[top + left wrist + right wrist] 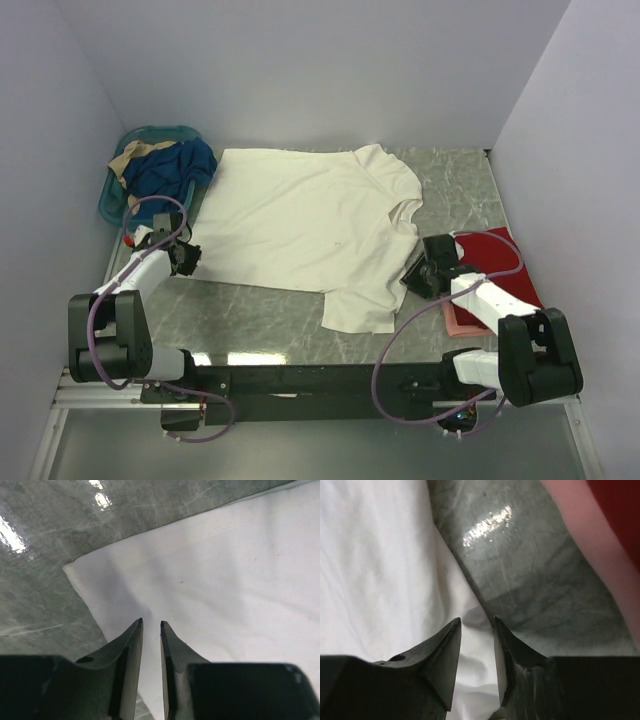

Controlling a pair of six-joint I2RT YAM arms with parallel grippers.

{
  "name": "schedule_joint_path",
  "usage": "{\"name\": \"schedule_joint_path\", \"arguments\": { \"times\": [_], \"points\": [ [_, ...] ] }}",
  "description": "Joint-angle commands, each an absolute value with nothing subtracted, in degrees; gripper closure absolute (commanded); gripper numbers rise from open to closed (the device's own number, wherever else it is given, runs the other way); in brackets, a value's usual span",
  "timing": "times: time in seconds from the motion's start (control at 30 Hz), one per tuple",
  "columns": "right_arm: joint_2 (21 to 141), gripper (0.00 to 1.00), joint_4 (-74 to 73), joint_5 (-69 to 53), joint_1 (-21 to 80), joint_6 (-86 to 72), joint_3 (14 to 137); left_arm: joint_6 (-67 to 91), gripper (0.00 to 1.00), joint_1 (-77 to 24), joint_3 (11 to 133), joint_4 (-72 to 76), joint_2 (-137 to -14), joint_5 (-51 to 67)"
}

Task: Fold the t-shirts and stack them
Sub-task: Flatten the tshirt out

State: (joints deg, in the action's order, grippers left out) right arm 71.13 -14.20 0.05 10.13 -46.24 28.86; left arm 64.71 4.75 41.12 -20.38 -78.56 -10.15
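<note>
A large cream-white t-shirt [310,220] lies spread flat on the marble table [250,320]. My left gripper [188,258] sits low at its near left hem corner. In the left wrist view its jaws [150,623] stand a narrow gap apart over flat white cloth [225,570], gripping nothing. My right gripper [418,277] is at the shirt's right edge below the sleeve. Its jaws [476,620] are open, with wrinkled white cloth [370,570] rising between them. A folded red t-shirt [500,262] lies on a pink one [462,322] at the right.
A teal basket [110,205] at the far left corner holds blue and tan cloth. White walls close in the table on three sides. In the right wrist view the pink shirt [590,540] and the red shirt [620,510] lie just beyond a strip of bare marble.
</note>
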Motion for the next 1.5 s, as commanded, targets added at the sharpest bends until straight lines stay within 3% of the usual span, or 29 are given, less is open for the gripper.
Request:
{"name": "schedule_joint_path", "arguments": {
  "times": [0.0,0.03,0.2,0.63,0.87,0.93,0.97,1.03,1.2,1.47],
  "points": [
    [73.29,0.60,-10.20,-0.97,10.02,-46.67,28.74,63.63,0.74,5.01,43.07,-19.34,-77.25,-9.67],
    [73.56,0.61,-10.11,-0.97,10.11,-46.67,28.65,63.55,0.73,4.92,43.15,-19.51,-77.34,-9.75],
    [72.08,0.99,-10.89,-2.28,10.02,-46.41,27.51,63.72,0.75,5.01,42.72,-19.34,-77.26,-10.46],
    [39.48,1.00,-36.18,1.93,9.84,-48.34,25.49,65.04,0.88,4.92,40.08,-17.67,-73.30,-14.50],
    [33.49,0.95,-42.45,0.26,9.93,-48.69,26.72,64.25,0.89,5.19,39.64,-18.11,-70.93,-16.00],
    [32.61,0.87,-42.37,-1.22,9.84,-48.60,27.24,63.99,0.87,5.27,39.11,-17.84,-70.05,-15.38],
    [32.87,0.73,-41.84,-2.10,9.93,-47.82,27.33,63.98,0.86,5.36,39.11,-17.93,-69.53,-15.29],
    [33.66,0.60,-40.96,-5.26,9.84,-46.59,27.68,63.72,0.76,5.62,38.32,-17.76,-68.82,-15.38],
    [34.28,0.53,-40.25,-8.17,10.11,-44.12,28.74,63.19,0.49,6.24,35.43,-15.30,-67.24,-13.98],
    [35.85,0.50,-37.09,-5.46,19.76,-48.24,28.04,64.16,0.43,6.68,32.70,-14.15,-67.85,-14.85]
  ]
}}
